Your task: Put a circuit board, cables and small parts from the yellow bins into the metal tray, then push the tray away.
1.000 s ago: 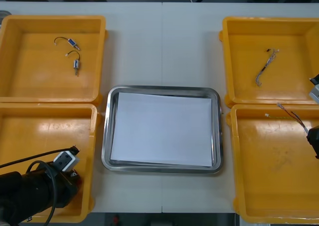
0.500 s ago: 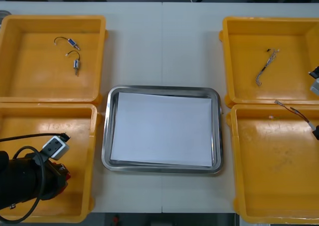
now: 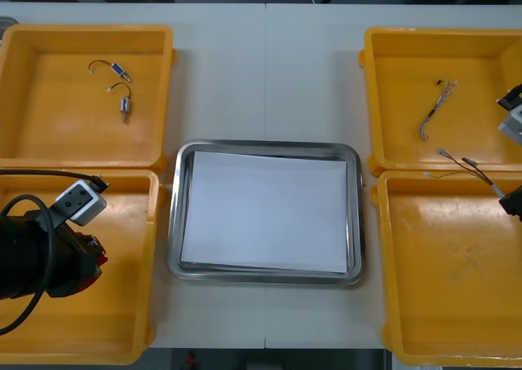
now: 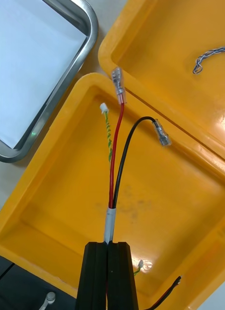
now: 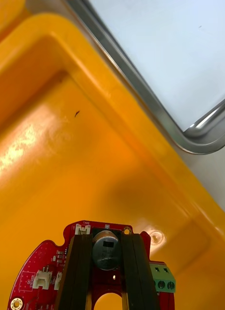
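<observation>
Left gripper (image 5: 106,242): over the near-left yellow bin (image 3: 130,305), its fingers pinching the round red circuit board (image 5: 42,261) from either side of a round metal component.
Circuit board: held in the left fingers lifted over that bin, well clear of the wall nearest the metal tray (image 3: 175,215).
Right gripper (image 4: 108,246): above the near-right yellow bin (image 3: 457,305), fingers pressed onto the cable (image 4: 109,224).
Cable: red, black and twisted yellow-green strands rise from the right fingers; the red end reaches the rim shared with the far-right bin (image 3: 391,52).
Metal tray: on the desk (image 3: 265,68) between the bins, white inside.
Far-left bin (image 3: 49,134): two small metal parts (image 3: 122,103).
Far-right bin: a twisted blue and white cable (image 3: 434,109).
</observation>
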